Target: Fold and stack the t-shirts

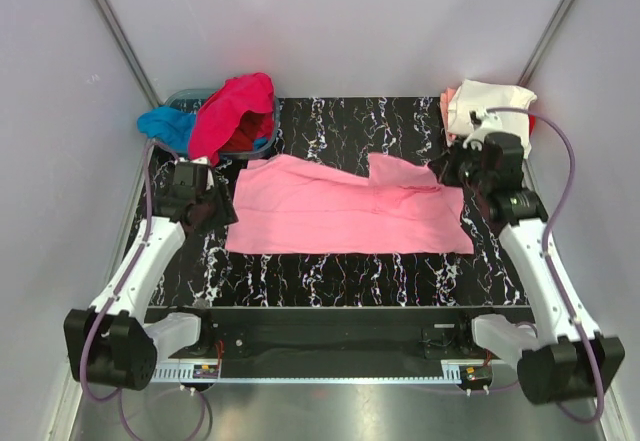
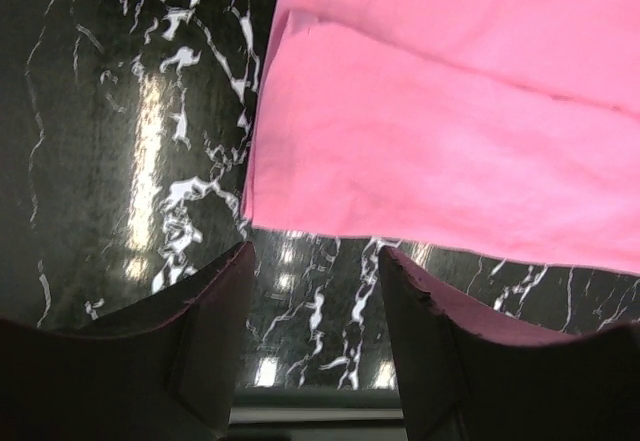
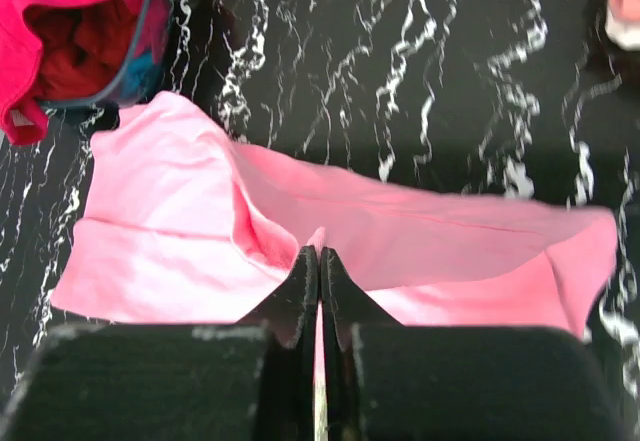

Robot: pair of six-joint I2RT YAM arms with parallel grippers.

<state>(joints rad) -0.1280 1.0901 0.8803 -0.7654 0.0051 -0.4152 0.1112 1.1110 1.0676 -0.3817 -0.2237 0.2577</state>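
A light pink t-shirt (image 1: 350, 211) lies spread across the black marbled table (image 1: 330, 271). My right gripper (image 1: 446, 173) is shut on a raised fold at the shirt's far right edge, and the right wrist view shows cloth pinched between the closed tips (image 3: 320, 257). My left gripper (image 1: 214, 211) is open and empty just off the shirt's left edge. In the left wrist view it (image 2: 315, 271) hovers over bare table beside the shirt's corner (image 2: 290, 201). Hot pink (image 1: 235, 106), bright blue (image 1: 165, 124) and red (image 3: 80, 51) shirts fill the basin. Cream white (image 1: 490, 101) and salmon (image 1: 446, 106) shirts lie back right.
The grey-blue basin (image 1: 185, 94) stands at the back left corner, close behind my left gripper. The cream and salmon pile sits at the back right corner behind my right wrist. Grey walls enclose the table on three sides.
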